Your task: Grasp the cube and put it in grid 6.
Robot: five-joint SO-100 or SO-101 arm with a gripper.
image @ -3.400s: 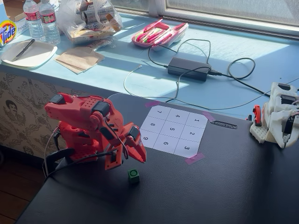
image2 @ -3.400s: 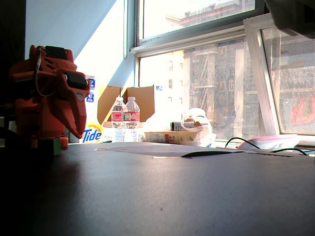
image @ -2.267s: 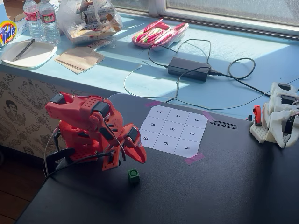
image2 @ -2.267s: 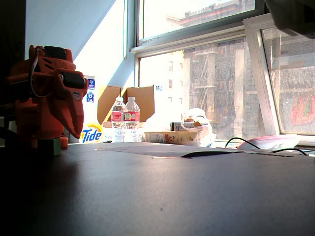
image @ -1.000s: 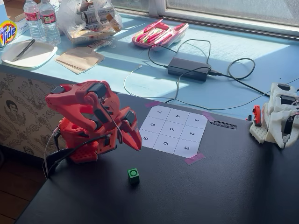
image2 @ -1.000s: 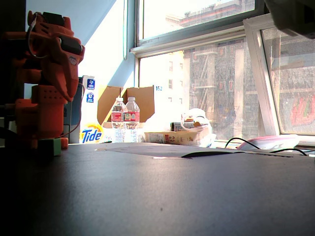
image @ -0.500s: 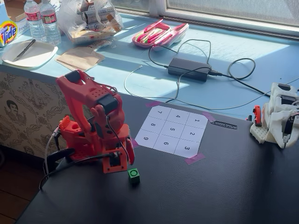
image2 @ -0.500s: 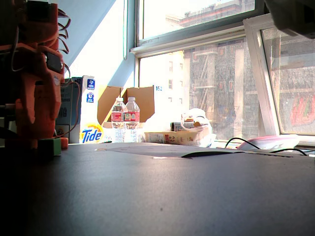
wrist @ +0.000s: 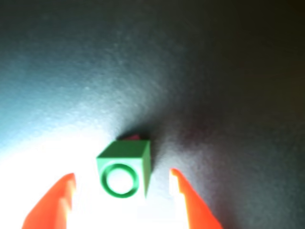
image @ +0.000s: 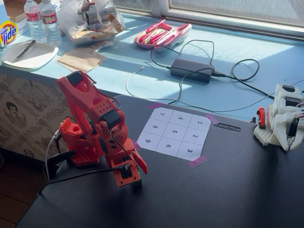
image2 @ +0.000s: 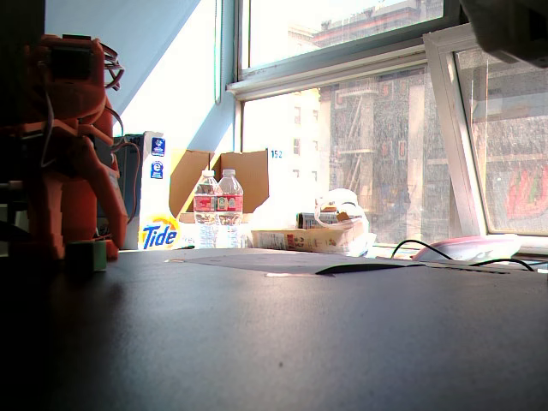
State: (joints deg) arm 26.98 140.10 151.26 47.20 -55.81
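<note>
From the high fixed view my claw (image: 134,182) hides the cube (wrist: 125,168); the wrist view shows it between spread, untouching fingers.

I'm seeing a matte black tabletop (image: 228,190) carrying a white taped-down nine-square numbered sheet (image: 173,133), a small green cube (wrist: 125,169), the red arm's base (image: 76,142), a white device (image: 282,121) sitting at its right edge

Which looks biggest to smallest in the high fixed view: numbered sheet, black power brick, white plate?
1. Numbered sheet.
2. White plate.
3. Black power brick.

The plate and brick lie farther from the camera, so their real sizes may differ.
</note>
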